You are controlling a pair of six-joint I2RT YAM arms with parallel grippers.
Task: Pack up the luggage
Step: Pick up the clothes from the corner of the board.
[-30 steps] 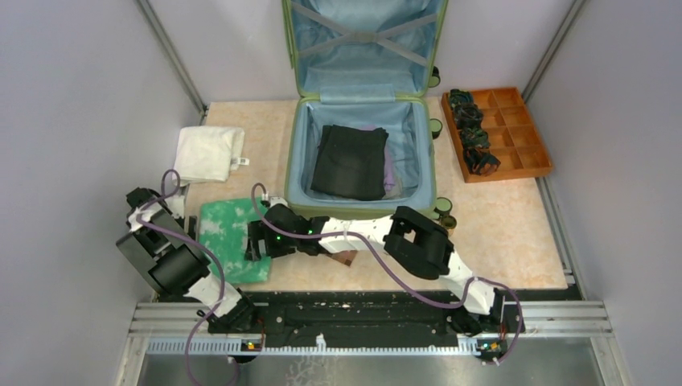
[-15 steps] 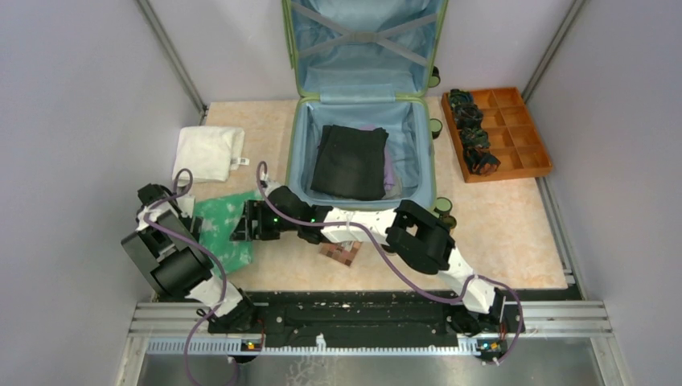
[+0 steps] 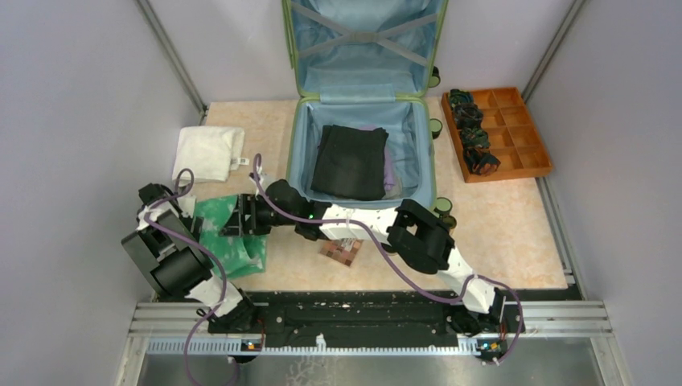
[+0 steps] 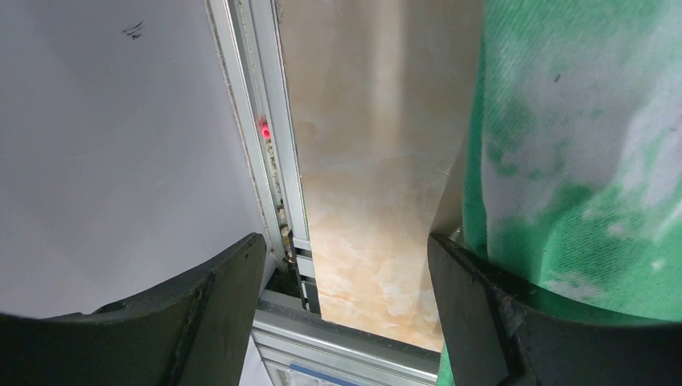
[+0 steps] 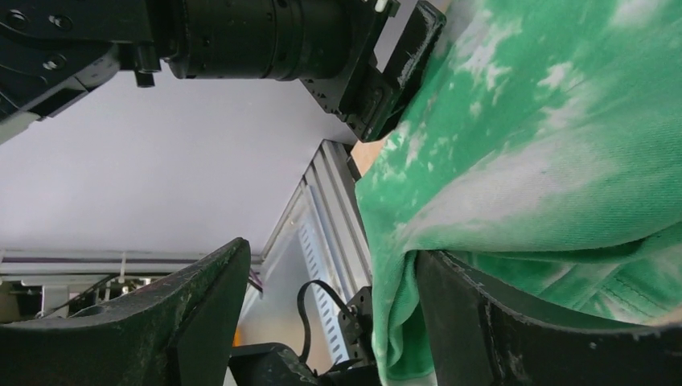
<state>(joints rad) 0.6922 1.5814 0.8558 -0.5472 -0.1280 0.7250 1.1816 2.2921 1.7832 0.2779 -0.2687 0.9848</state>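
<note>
The luggage [image 3: 296, 153] lies open at the back middle, lid propped up, with a black folded garment [image 3: 351, 161] in its blue-lined base. In front of it on the left lies a green tie-dye cloth [image 3: 225, 241], rumpled between the two grippers. My left gripper [image 3: 182, 211] [image 4: 346, 269] is open at the cloth's left edge. Only bare table shows between its fingers, and the cloth [image 4: 579, 161] lies outside the right finger. My right gripper [image 3: 238, 219] [image 5: 330, 277] is open too. The cloth [image 5: 547, 145] drapes over its right finger, a fold hanging by the inner face.
A white folded cloth [image 3: 209, 153] lies at the back left. An orange compartment tray [image 3: 527, 137] with dark items stands right of the suitcase. A small brown patterned item [image 3: 342, 251] lies under the right forearm. The frame rail [image 4: 257, 145] runs close to the left gripper.
The right gripper has moved left and back across the green cloth, bunching it toward the left gripper. The brown patterned item now shows. Both grippers have narrowed slightly.
</note>
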